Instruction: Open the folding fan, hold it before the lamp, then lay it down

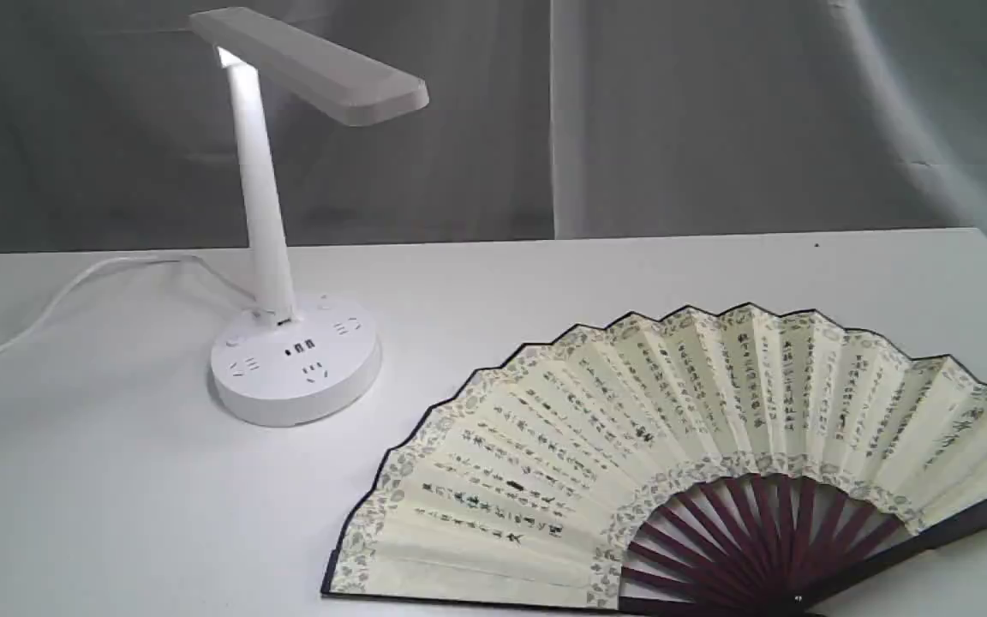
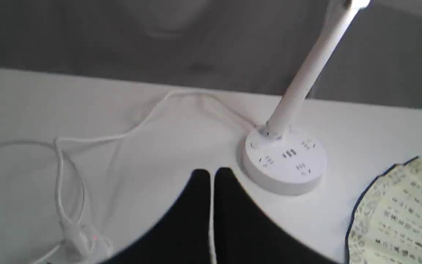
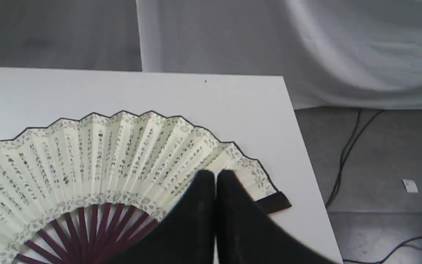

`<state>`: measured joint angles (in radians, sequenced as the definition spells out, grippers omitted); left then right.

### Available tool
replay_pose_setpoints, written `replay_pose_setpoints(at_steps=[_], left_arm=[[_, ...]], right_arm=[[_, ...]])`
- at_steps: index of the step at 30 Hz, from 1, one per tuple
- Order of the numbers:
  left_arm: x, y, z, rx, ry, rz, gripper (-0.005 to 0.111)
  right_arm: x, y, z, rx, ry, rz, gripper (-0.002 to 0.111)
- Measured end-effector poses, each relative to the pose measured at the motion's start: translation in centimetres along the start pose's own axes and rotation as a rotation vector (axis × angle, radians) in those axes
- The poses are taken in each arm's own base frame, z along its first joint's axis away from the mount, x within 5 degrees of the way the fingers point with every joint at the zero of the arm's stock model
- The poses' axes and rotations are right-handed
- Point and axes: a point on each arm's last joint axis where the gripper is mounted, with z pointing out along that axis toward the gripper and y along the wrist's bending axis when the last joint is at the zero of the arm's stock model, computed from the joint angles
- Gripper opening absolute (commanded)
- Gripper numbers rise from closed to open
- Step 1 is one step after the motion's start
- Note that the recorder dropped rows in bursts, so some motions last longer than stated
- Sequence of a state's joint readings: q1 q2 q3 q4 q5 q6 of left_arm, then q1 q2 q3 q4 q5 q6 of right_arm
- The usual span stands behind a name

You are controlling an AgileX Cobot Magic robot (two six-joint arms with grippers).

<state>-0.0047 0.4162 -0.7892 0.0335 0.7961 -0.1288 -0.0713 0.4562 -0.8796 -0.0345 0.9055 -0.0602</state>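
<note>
The folding fan (image 1: 673, 446) lies spread and flat on the white table (image 1: 116, 480), at the near right, well apart from the lamp (image 1: 264, 214), which stands at the far left with its cord (image 1: 74, 287) trailing off to the left. The fan's pivot (image 1: 798, 600) sits at the near edge and the pleated arc opens toward the far side. Its long axis runs left to right across the table, with the left outer stick almost along the near edge and the right outer stick (image 3: 273, 201) angled toward the far right, so the spread is a little short of a half circle. The left gripper (image 2: 212, 174) has its fingers together on nothing, high above the table. The right gripper (image 3: 215, 175), also pressed together and empty, is also high above the table; it does not touch the paper. As things lie, the laying down looks done. The right arm is already up and clear, so it does not drag or crease the pleats. If the fan needs lifting again, pinch the dark sticks, never the paper.
</note>
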Motion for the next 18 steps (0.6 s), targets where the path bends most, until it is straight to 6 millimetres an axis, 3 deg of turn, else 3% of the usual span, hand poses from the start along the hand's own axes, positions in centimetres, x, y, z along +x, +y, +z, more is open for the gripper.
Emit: replay_pose_setpoints(at_steps=[10, 13, 18], left_arm=[[2.7, 0.5, -8.7, 0.035, -0.334, -0.009, 0.0], [3.4, 0.6, -10.2, 0.038, -0.368, -0.01, 0.0], [4.2, 0.7, -10.3, 0.026, -0.274, -0.011, 0.0]], right_arm=[[2.6, -0.1, -6.3, 0.036, -0.187, -0.004, 0.0], [3.8, -0.1, -7.9, 0.04, -0.228, -0.001, 0.0], [6.2, -0.2, -10.5, 0.072, -0.28, -0.005, 0.0]])
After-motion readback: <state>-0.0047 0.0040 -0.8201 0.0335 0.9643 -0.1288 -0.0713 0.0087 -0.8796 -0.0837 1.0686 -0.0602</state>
